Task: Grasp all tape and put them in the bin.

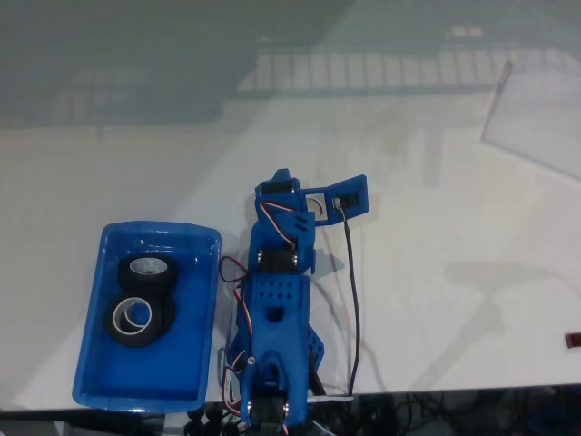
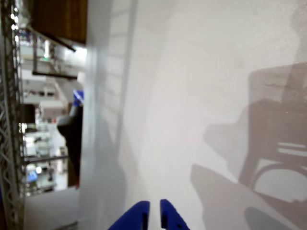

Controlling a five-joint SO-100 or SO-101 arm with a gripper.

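Observation:
The blue bin [image 1: 100,363] sits at the left of the table in the fixed view. Two black tape rolls with whitish cores lie inside it, one [image 1: 151,270] toward the far end and one [image 1: 137,316] just in front of it, touching. I cannot make out a third roll. The blue arm is folded up to the right of the bin, and its gripper [image 1: 282,180] points away over bare table. In the wrist view the gripper [image 2: 154,213] enters from the bottom edge with its blue fingertips [image 2: 139,215] nearly together and nothing between them.
A black cable [image 1: 352,300] runs from the wrist camera mount [image 1: 349,195] down to the table's near edge. A pale translucent sheet [image 1: 540,118] lies at the far right. White table surface stretches beyond and to the right of the arm.

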